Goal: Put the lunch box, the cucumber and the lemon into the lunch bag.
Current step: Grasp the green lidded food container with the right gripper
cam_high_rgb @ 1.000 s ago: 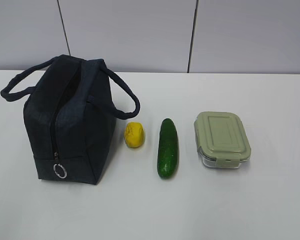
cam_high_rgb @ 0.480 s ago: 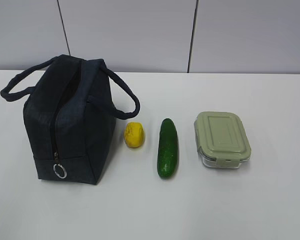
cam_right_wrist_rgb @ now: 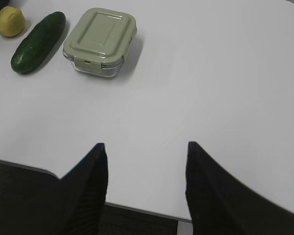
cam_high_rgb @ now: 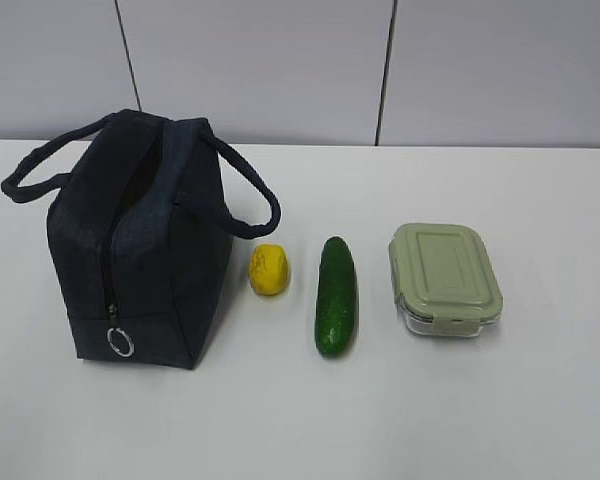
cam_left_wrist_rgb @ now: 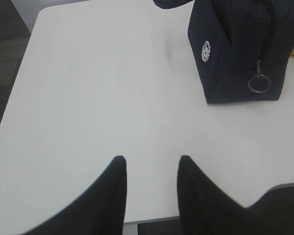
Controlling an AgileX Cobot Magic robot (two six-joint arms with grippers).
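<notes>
1. A white table [cam_high_rgb: 400,420] fills the exterior view, with a pale panelled wall [cam_high_rgb: 250,70] behind it at 12 o'clock
2. The lunch bag [cam_high_rgb: 140,250], dark navy and boxy, stands upright at 9 o'clock; its two loop handles [cam_high_rgb: 242,190] arch out to either side, and a silver ring pull [cam_high_rgb: 120,343] hangs low on its near face
3. The lemon [cam_high_rgb: 269,270], small and yellow, lies on the table just beside the bag, at its 3 o'clock, under one handle loop
4. The cucumber [cam_high_rgb: 336,296], dark green, lies at the centre, its length running from 12 to 6 o'clock, near the lemon but apart from it
5. The lunch box [cam_high_rgb: 444,277], clear with a sage-green lid, sits flat at 3 o'clock of the cucumber, apart from it
6. The left gripper [cam_left_wrist_rgb: 151,164] hovers over the table's near edge, jaws spread, nothing between them; the bag is at its 1 o'clock, with a round white logo [cam_left_wrist_rgb: 205,51] on its side
7. The right gripper [cam_right_wrist_rgb: 146,149] hovers likewise, jaws spread wider and empty; the lunch box is at its 11 o'clock
</notes>
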